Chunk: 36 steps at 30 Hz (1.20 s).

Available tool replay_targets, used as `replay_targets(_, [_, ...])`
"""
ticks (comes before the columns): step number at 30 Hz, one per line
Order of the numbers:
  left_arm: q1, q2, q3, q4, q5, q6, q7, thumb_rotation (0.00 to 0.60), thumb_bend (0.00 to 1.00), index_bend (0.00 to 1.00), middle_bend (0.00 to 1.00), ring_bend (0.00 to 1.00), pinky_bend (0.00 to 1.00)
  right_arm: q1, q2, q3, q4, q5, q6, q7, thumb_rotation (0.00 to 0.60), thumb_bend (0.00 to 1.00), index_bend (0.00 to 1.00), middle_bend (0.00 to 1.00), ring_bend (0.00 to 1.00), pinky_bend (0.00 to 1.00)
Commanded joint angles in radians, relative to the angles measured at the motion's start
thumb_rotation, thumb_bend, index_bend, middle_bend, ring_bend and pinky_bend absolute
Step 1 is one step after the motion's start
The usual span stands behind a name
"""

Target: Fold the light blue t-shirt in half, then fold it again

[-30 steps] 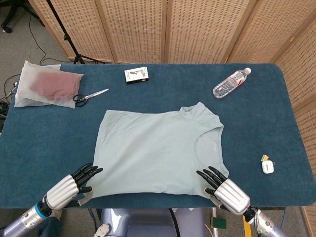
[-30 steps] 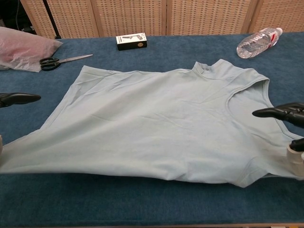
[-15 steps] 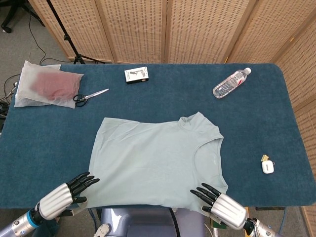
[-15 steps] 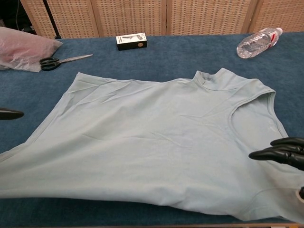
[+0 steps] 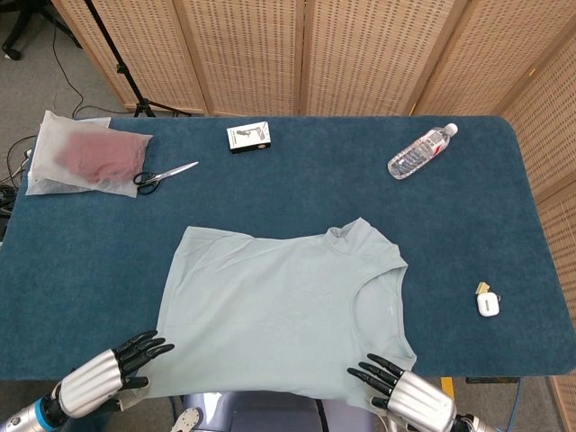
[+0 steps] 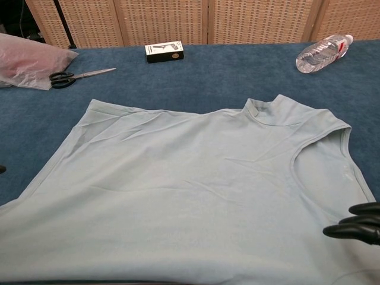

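Positioning the light blue t-shirt (image 5: 283,306) looks like the step in hand, one fold already made: it lies flat on the counter (image 5: 90,261), near edge overhanging the front. Left hand (image 5: 108,373) sits at the near left corner, right hand (image 5: 405,391) at the near right corner, both low at the counter's front edge, fingers (image 5: 148,346) extended forward. Both pinch cloth. Next move likely needs a lift toward the far edge.

High overhead view; low, close chest view
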Motion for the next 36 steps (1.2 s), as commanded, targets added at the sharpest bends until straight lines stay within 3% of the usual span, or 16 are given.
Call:
replay_targets(1, [0.006,-0.002,0.008,0.009,0.008,0.008,-0.006,0.6,0.79,0.76,0.0,0.0,0.0,-0.004,0.003,-0.009,0.005,-0.011,0.007,-0.004,0.6,0.67,0.72,0.0,0.0,0.0])
replay_targets(18, [0.017,0.007,0.036,0.004,0.041,0.014,-0.001,0.6,0.8,0.76,0.0,0.0,0.0,-0.021,0.008,-0.038,0.034,-0.044,0.044,0.011,0.6,0.67,0.72,0.0,0.0,0.0])
replay_targets(25, [-0.001,0.013,-0.011,-0.038,-0.014,-0.011,-0.011,0.6,0.8,0.76,0.0,0.0,0.0,-0.014,0.004,0.005,0.033,0.03,0.036,0.057,0.6,0.67,0.72,0.0,0.0,0.0])
replay_targets(36, [-0.054,0.029,-0.105,-0.145,-0.135,-0.119,-0.029,0.6,0.8,0.76,0.0,0.0,0.0,0.033,0.036,0.127,-0.051,0.195,0.004,0.135,0.6,0.67,0.72,0.0,0.0,0.0])
